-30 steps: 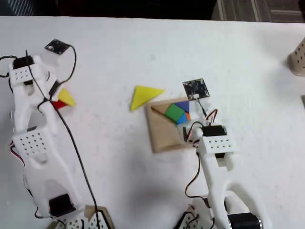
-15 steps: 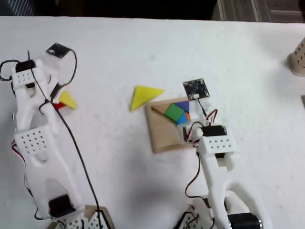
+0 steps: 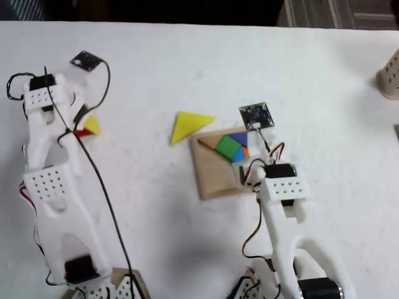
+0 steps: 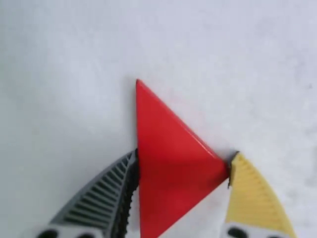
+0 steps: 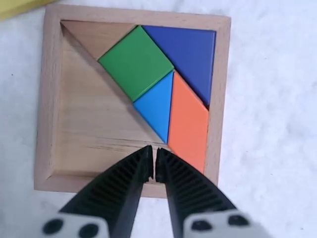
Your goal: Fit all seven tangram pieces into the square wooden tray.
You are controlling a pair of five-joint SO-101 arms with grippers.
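A white tabletop (image 3: 156, 62) is seen carrying everything. A square wooden tray (image 3: 196, 168) is laid flat on it right of centre, turned slightly askew to the table's edges. A large yellow triangle (image 3: 188, 124) is laid flat on the bare surface just beside the tray's far left corner. Well apart, toward the left side, a red triangle (image 4: 168, 168) is laid flat on the surface and is touched on two sides by the fingers of the left hand (image 4: 181, 168). A perforated beige object (image 3: 389, 78) is stood at the right edge.
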